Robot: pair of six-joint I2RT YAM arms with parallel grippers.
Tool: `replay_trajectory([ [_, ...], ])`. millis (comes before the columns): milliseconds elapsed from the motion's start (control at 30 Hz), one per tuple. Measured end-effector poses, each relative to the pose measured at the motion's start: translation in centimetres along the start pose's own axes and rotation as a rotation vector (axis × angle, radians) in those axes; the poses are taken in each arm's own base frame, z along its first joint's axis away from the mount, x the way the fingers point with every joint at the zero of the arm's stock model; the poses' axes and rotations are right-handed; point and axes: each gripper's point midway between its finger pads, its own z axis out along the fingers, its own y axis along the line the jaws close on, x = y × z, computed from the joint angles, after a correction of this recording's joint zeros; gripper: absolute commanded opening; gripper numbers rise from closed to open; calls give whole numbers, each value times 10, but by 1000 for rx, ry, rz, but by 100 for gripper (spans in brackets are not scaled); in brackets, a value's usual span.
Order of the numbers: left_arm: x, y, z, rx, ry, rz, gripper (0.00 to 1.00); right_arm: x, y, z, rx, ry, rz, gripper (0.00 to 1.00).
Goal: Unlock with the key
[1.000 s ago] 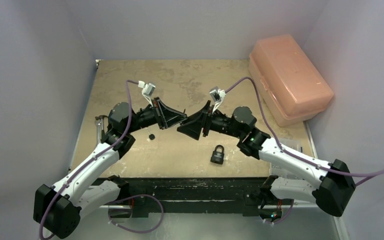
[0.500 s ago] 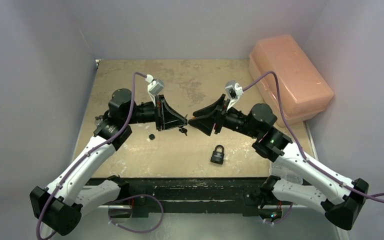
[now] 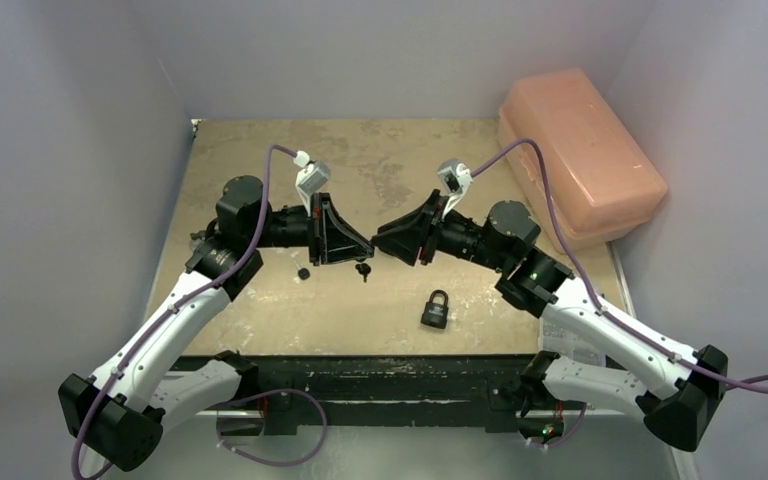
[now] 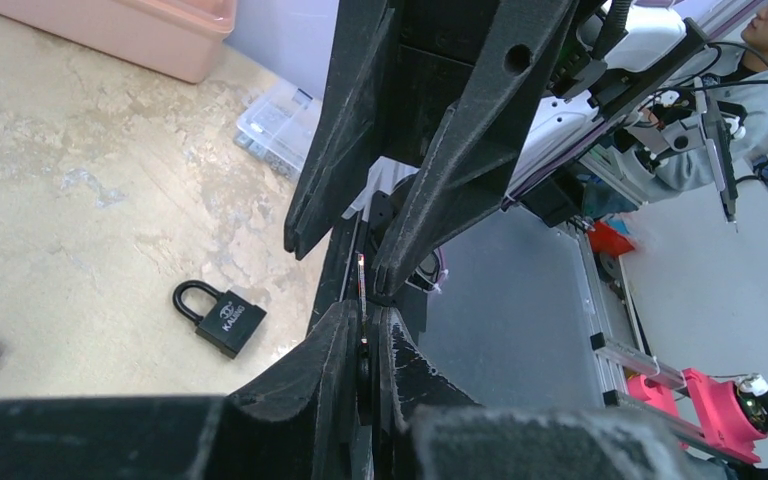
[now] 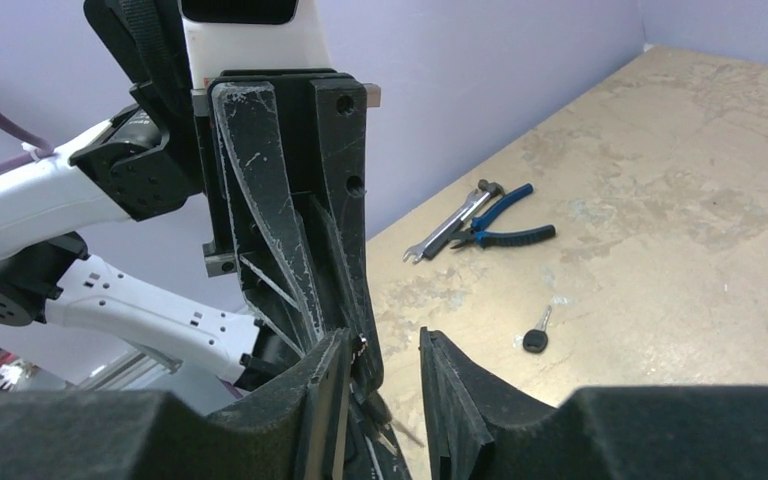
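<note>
Above the middle of the table (image 3: 260, 180): we see the 2 arms meeting tip to tip, clear of the surface.
Left gripper (image 3: 365, 248): jaws pinched tight on the small silver key with a black head (image 3: 363, 268), whose head hangs just below the fingertips.
Right gripper (image 5: 384, 342): jaws apart, set on either side of the left fingertips, gripping nothing.
Lock: the black padlock with a steel shackle (image 3: 436, 309) lies flat near the table's near edge, right of centre. Its shackle looks seated and neither arm touches it.
Step in hand: we judge this a hand-over of the key from left to right.
Next move: the right jaws need a square clamp on the key before the left lets go, or it may drop. Then it goes to the keyhole.
Writing: a white brand word on the padlock body starts "KA"; the rest we cannot read.
Also there: a second black-headed key (image 3: 303, 272) lies left of centre. Blue-handled pliers (image 5: 505, 225) and a steel wrench (image 5: 450, 230) lie by the left edge, and a pink plastic box (image 3: 580, 150) sits at the far right corner.
</note>
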Motion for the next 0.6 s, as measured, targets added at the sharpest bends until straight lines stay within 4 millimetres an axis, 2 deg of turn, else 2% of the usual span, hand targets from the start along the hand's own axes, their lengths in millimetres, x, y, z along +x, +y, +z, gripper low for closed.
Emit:
replay_trajectory([
  [100,0,0,0,2,-1,2,0,-1,0,2,-4,-4,5,35],
  [267,-2,1,2,10,-2,9,0,-1,4,7,-32,-6,26,22],
  [333,-1,3,3,12,2,4,0,-1,5,7,-37,-9,31,14],
  [367,0,3,3,14,5,2,0,-2,6,7,-40,-12,33,3],
  [400,0,3,3,16,7,0,0,-3,6,7,-43,-15,33,0],
  [600,-1,3,5,27,6,8,0,-4,9,6,-63,-20,40,0],
])
